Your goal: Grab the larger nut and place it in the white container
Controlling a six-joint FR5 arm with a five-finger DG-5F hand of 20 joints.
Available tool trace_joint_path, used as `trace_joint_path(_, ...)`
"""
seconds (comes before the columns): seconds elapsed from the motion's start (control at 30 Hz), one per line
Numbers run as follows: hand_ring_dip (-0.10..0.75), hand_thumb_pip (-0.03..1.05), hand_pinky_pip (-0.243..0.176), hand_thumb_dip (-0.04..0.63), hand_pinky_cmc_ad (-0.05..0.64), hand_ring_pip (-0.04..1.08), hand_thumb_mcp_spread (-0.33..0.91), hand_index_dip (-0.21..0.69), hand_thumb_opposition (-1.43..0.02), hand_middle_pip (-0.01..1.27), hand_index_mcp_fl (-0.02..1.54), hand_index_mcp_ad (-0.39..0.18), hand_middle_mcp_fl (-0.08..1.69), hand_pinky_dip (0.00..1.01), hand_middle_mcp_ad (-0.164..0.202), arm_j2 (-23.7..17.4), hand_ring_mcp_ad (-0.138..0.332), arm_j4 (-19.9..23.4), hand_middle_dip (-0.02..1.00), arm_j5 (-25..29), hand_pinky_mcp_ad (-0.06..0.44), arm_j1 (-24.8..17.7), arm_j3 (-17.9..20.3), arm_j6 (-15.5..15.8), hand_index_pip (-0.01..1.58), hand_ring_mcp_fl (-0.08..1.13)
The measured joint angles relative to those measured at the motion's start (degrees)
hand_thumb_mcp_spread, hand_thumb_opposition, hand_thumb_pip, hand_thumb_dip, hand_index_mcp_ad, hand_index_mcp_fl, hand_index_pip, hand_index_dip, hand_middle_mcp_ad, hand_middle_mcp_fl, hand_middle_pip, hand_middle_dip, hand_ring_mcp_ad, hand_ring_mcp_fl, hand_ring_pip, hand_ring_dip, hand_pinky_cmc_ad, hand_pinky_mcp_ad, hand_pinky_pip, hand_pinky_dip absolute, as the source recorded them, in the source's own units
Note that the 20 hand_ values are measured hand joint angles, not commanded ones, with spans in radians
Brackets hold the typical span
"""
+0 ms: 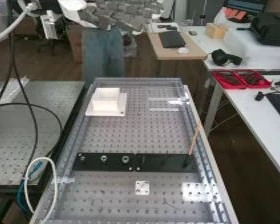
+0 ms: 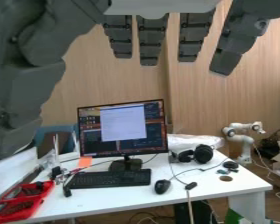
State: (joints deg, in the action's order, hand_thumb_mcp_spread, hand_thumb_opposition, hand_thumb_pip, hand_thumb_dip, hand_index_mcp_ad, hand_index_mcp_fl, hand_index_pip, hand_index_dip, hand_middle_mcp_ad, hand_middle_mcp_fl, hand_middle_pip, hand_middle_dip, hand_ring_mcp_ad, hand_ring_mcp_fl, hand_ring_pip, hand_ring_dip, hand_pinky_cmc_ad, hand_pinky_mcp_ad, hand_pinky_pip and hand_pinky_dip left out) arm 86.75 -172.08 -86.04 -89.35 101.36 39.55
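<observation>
My hand (image 1: 124, 16) is at the high view's top edge, fingers straight and apart, thumb spread away. Larger nut (image 1: 104, 158) stands on the flat black bar (image 1: 165, 163), between smaller nut (image 1: 82, 158) and bearing (image 1: 125, 159). White container (image 1: 106, 100) sits farther up the bench (image 1: 124, 135).

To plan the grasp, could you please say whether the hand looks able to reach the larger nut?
Likely yes: nothing covers the larger nut, though the smaller nut and bearing flank it closely.
</observation>
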Motion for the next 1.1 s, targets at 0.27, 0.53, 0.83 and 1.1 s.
trace_joint_path(0.27,0.059,0.51,-0.075,0.047,0.328,0.09,0.16,0.016,-0.73,0.13,0.03,-0.040,0.01,0.32,0.035,0.09,0.166,3.99,0.17,-3.28,0.278,4.41,5.31,0.54,0.10,0.01)
trace_joint_path(0.53,0.059,0.51,-0.075,0.045,0.326,0.09,0.16,0.014,-0.73,0.13,0.03,-0.040,0.01,0.33,0.037,-0.06,0.173,6.92,0.17,-8.79,0.279,9.71,9.69,1.35,0.10,0.01)
trace_joint_path(0.83,0.059,0.51,-0.087,0.045,0.326,0.09,0.17,0.012,-0.74,0.13,0.03,-0.037,0.01,0.32,0.038,2.06,0.171,10.56,0.17,-16.89,0.276,15.83,13.95,1.31,0.10,0.00)
trace_joint_path(1.1,0.059,0.51,-0.087,0.063,0.328,0.09,0.19,0.010,-0.74,0.13,0.03,-0.037,0.01,0.32,0.038,4.97,0.175,13.42,0.17,-19.71,0.276,19.07,16.30,1.37,0.10,0.00)
